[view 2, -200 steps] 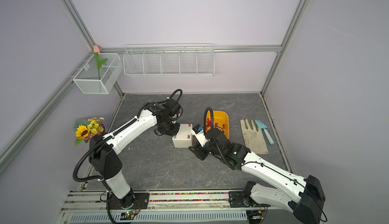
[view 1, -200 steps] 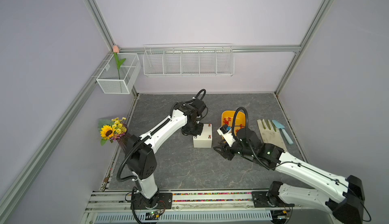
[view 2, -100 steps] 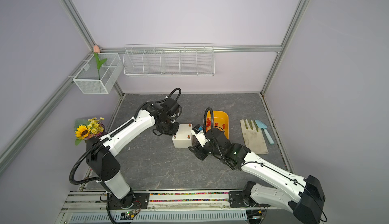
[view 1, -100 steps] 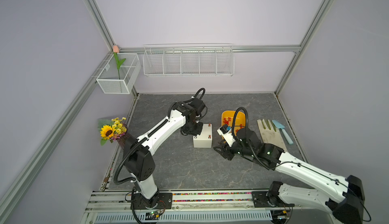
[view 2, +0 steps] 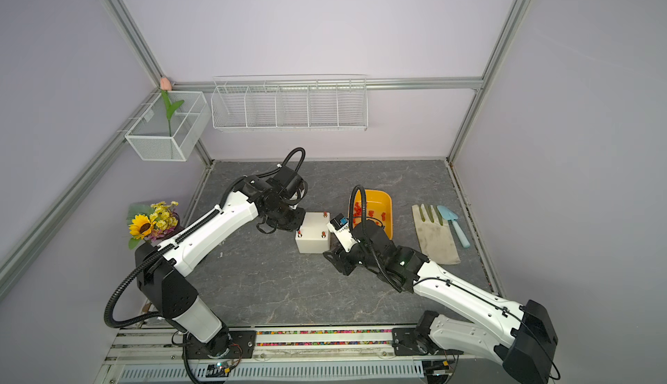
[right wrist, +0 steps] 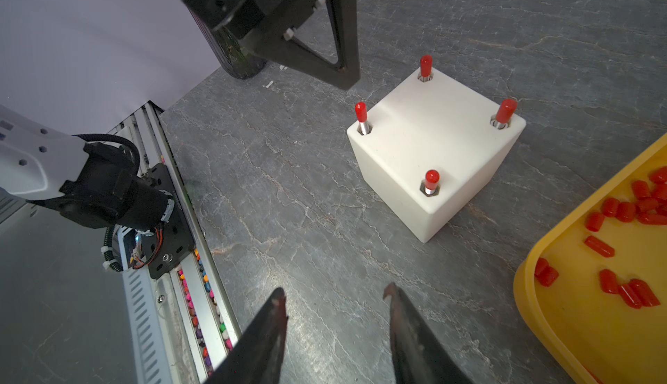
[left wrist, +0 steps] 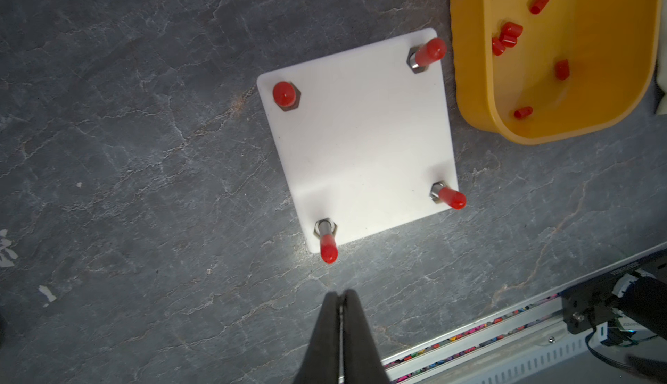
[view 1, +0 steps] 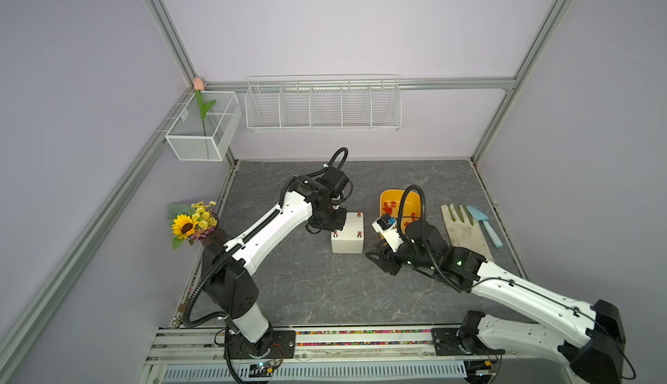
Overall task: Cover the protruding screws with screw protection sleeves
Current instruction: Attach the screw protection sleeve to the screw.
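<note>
A white box (view 1: 347,236) (left wrist: 361,140) stands mid-table, and all four protruding screws on its top corners wear red screw protection sleeves (left wrist: 284,93) (left wrist: 430,51) (left wrist: 452,198) (left wrist: 328,249). On several studs (right wrist: 363,126) bare metal shows under the sleeves. My left gripper (left wrist: 340,293) (view 1: 336,221) hovers by the box's back left corner, nearly shut and holding nothing. My right gripper (right wrist: 335,293) (view 1: 379,259) is well above the table, right of the box, open and empty. Several loose sleeves (right wrist: 624,212) lie in the yellow tray (right wrist: 534,256).
The yellow tray (view 1: 397,192) sits just right of the box. A garden glove (view 1: 465,232) and a blue trowel (view 1: 485,227) lie further right. A sunflower vase (view 1: 191,225) stands at the left edge. Wire baskets (view 1: 323,106) hang on the back wall. The arms' rail (view 1: 361,342) runs along the front.
My left gripper's jaws have nearly closed while staying by the box's back left corner. The right arm and the box have not moved.
</note>
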Controlling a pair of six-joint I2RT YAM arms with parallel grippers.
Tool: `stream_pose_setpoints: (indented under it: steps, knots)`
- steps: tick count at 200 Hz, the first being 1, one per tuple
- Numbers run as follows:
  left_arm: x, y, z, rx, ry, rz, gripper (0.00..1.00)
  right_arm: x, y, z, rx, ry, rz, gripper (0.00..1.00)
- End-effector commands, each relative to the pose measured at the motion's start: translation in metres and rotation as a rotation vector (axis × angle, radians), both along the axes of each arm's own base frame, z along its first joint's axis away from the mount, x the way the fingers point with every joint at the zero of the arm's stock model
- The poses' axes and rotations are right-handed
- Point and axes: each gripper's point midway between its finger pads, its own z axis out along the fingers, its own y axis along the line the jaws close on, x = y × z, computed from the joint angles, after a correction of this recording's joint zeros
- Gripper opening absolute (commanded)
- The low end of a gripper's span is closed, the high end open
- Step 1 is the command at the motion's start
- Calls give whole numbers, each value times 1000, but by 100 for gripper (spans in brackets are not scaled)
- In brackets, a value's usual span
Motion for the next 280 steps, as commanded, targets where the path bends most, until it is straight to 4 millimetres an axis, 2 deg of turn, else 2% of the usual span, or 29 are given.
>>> stream_pose_setpoints:
  steps: [1, 145, 219, 249, 280]
  knots:
    - [-2, 1, -8, 2, 18, 4, 5, -1, 3, 5, 24, -4, 6, 48]
    - [3, 4, -31, 62, 38, 2, 4, 0, 3, 9, 17, -14, 8, 48]
    - [-1, 6, -46, 71, 70, 7, 4, 0, 2, 8, 17, -14, 5, 48]
    - [-7, 7, -58, 74, 104, 8, 3, 0, 1, 8, 19, -16, -2, 48]
    - [-13, 8, -61, 60, 119, 22, 3, 0, -2, 8, 15, -19, -8, 48]
